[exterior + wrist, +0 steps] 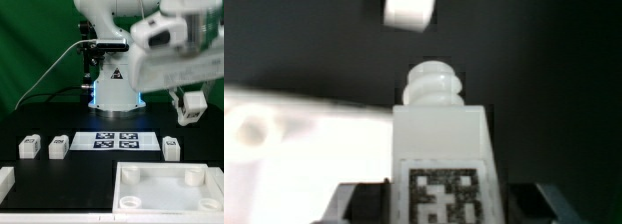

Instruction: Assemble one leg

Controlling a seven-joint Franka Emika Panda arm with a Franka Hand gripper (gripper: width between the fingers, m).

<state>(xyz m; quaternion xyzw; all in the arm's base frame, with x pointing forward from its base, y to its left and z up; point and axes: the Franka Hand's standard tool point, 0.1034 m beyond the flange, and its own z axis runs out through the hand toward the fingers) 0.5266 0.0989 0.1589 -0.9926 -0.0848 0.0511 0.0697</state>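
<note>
My gripper hangs in the air at the exterior view's right, above the table. It is shut on a leg, a small white block with a black-and-white marker on its face and a rounded threaded knob at its far end. In the wrist view the dark fingers press on both sides of the block. Three more legs lie on the black table: two at the exterior view's left and one at the right. One of them shows blurred in the wrist view.
The large white square tray-like part lies at the front right, below the gripper; it shows blurred in the wrist view. The marker board lies before the robot base. Another white part sits at the front left edge.
</note>
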